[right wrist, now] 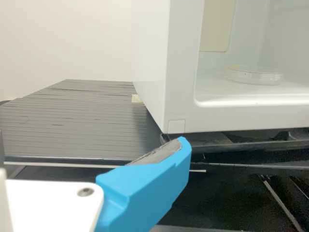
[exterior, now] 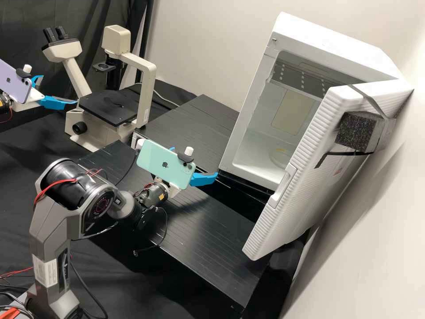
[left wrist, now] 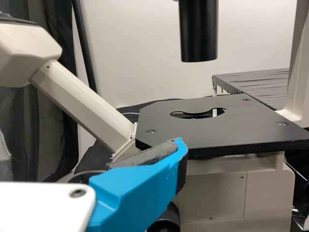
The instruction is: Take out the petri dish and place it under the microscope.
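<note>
Going left to right, reading the high view as a clock face. Out at 10 o'clock there's the left claw (exterior: pixel 59 90) with a purple phone (exterior: pixel 15 82) mounted on it. Its two blue fingers are spread apart with nothing between them, and they sit close to the 9 o'clock side of the microscope (exterior: pixel 146 84).

The microscope is also around 10 o'clock, a beige thing with a pair of eyepieces (exterior: pixel 55 33) up at its own 11. In the left wrist view you get a good look at its flat black plate (left wrist: pixel 207 128), which has a keyhole-ish cutout, and a black tube (left wrist: pixel 198 31) above that.

Down at 8 o'clock is the big grey right arm (exterior: pixel 55 221), leading in to the right claw (exterior: pixel 196 162) near the centre of the clock, with a mint green phone (exterior: pixel 152 159) on it. That claw's open too, not gripping anything, right near the microwave's (exterior: pixel 332 37) bottom front corner. The black slatted table (exterior: pixel 208 226) runs below it toward 5.

The microwave takes up 2 to 3 o'clock. The petri dish (right wrist: pixel 253 76) is inside, clear and round, lying flat on the floor at 3 o'clock. Furthest right, the ridged door (exterior: pixel 274 226) hangs open, with a dark foam block (exterior: pixel 354 133) strapped on.
</note>
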Available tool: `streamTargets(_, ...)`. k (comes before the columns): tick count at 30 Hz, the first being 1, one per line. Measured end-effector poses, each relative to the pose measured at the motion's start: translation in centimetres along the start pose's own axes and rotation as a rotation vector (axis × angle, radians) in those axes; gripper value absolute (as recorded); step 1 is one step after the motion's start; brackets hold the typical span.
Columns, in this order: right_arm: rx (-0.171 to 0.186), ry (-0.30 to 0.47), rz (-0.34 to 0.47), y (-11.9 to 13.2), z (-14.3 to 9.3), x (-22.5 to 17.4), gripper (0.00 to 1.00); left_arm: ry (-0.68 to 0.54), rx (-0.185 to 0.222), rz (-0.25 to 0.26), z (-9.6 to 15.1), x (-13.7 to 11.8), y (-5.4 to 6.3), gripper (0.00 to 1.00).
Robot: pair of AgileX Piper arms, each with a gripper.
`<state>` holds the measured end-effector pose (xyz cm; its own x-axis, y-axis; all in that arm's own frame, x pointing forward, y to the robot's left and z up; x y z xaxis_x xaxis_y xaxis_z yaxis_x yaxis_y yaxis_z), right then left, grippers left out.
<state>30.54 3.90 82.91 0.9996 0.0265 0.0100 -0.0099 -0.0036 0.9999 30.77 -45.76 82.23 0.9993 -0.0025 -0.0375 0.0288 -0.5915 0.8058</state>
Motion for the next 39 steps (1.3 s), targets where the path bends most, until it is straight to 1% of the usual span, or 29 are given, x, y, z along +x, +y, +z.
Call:
streamTargets(9,0.0,0.001,0.004,0.0,0.1,-0.1,1.0,0.0,0.0,0.0,0.0,0.0,0.0,1.0)
streamTargets(12,-0.016,0.015,0.023,0.3,0.7,-1.0,1.0,0.0,0.0,0.0,0.0,0.0,0.0,1.0)
streamTargets(13,-0.017,0.007,0.027,0.3,1.3,-1.5,1.0,0.0,0.0,0.0,0.0,0.0,0.0,1.0)
streamTargets(14,-0.02,0.011,0.04,0.6,1.5,-2.0,1.0,0.0,0.0,0.0,0.0,0.0,0.0,1.0)
streamTargets(19,0.018,-0.005,0.129,2.6,3.6,-4.0,1.0,0.0,0.0,0.0,0.0,0.0,0.0,1.0)
streamTargets(21,0.026,-0.017,0.183,3.9,4.6,-4.5,1.0,0.0,0.0,0.0,0.0,0.0,0.0,1.0)
streamTargets(23,0.025,-0.024,0.216,4.7,5.0,-4.7,1.0,0.0,0.0,0.0,0.0,0.0,0.0,1.0)
streamTargets(30,0.003,-0.053,0.305,7.4,7.1,-2.9,1.0,0.0,0.0,0.0,0.0,0.0,0.0,1.0)
streamTargets(37,-0.013,-0.062,0.341,9.5,8.1,0.1,1.0,0.0,0.0,0.0,0.0,0.0,0.0,1.0)
streamTargets(39,-0.022,-0.061,0.35,10.2,8.2,1.1,1.0,0.0,0.0,0.0,0.0,0.0,0.0,1.0)
